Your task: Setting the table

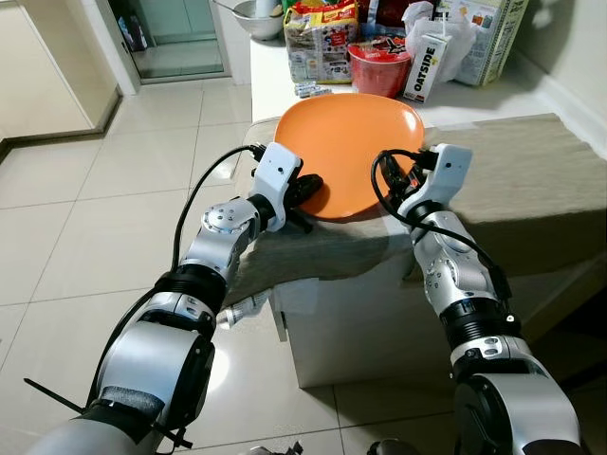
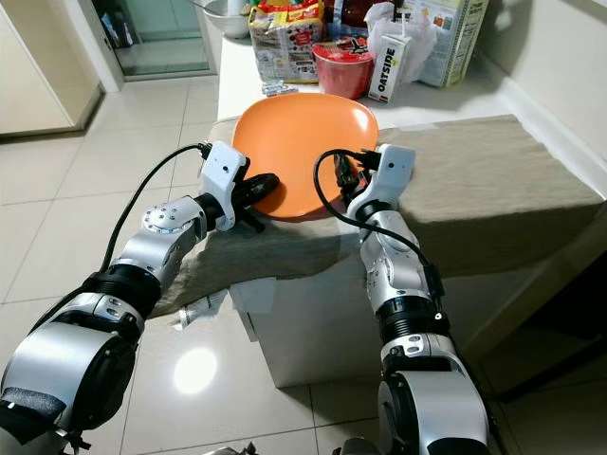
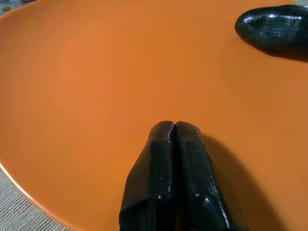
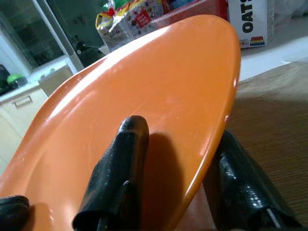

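Observation:
An orange plate is held up above the beige cloth over the table's left end, its near rim reaching the edge. My right gripper is shut on the plate's right rim, one finger on top and the other underneath, so that side is tilted up. My left gripper is at the plate's left side. Its two fingertips are pressed together over the plate's upper face.
Behind the plate a white counter carries a red bowl, an Oatside carton, snack bags and a metal bowl. The tiled floor spreads to the left. A wall runs along the right.

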Tool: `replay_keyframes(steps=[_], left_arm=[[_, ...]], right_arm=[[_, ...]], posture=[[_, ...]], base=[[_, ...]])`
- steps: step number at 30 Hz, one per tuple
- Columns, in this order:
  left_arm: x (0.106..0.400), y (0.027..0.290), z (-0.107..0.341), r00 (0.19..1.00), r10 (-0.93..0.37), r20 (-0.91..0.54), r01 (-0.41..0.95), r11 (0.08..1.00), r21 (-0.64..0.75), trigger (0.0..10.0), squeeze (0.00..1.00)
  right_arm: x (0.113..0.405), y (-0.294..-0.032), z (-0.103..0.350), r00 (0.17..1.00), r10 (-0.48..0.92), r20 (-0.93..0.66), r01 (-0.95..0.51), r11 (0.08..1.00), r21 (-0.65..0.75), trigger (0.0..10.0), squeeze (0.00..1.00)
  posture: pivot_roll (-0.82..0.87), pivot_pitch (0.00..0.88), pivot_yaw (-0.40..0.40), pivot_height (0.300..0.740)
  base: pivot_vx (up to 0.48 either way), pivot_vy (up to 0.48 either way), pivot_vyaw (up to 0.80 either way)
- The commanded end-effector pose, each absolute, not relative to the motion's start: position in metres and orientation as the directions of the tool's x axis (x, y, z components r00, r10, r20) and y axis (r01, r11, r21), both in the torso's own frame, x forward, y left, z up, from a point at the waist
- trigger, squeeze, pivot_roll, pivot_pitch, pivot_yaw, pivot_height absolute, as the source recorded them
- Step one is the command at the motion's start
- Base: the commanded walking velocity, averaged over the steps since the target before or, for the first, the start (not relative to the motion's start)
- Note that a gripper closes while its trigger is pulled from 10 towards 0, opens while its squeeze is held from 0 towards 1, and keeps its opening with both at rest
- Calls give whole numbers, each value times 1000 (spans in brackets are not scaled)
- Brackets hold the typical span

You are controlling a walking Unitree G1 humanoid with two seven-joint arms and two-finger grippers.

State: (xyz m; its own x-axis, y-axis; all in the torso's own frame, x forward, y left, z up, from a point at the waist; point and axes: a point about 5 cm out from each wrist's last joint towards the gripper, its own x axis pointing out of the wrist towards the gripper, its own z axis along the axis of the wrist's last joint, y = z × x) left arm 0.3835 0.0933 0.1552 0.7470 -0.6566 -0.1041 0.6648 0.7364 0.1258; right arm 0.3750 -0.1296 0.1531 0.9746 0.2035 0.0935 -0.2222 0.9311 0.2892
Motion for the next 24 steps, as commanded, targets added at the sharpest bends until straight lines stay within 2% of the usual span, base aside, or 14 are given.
replay_keyframes(steps=[1,14,19,24], left_arm=[[379,96,142,740,-652,-164,671,733,114,10000,0],[381,93,149,764,-634,-120,645,752,138,10000,0],[384,94,160,791,-609,-64,610,776,158,10000,0],[387,95,187,818,-571,71,556,816,157,10000,0]], right_arm=[[368,-122,124,971,236,-34,-218,934,282,0,0],[367,-124,122,973,229,-36,-211,940,269,0,0],[366,-125,121,974,223,-34,-207,943,261,0,0],[364,-125,118,974,223,-31,-210,948,239,0,0]], posture=[[-119,87,95,740],[-124,86,88,740],[-125,87,91,740],[-120,86,92,740]], base=[[0,0,0],[0,0,0],[0,0,0],[0,0,0]])
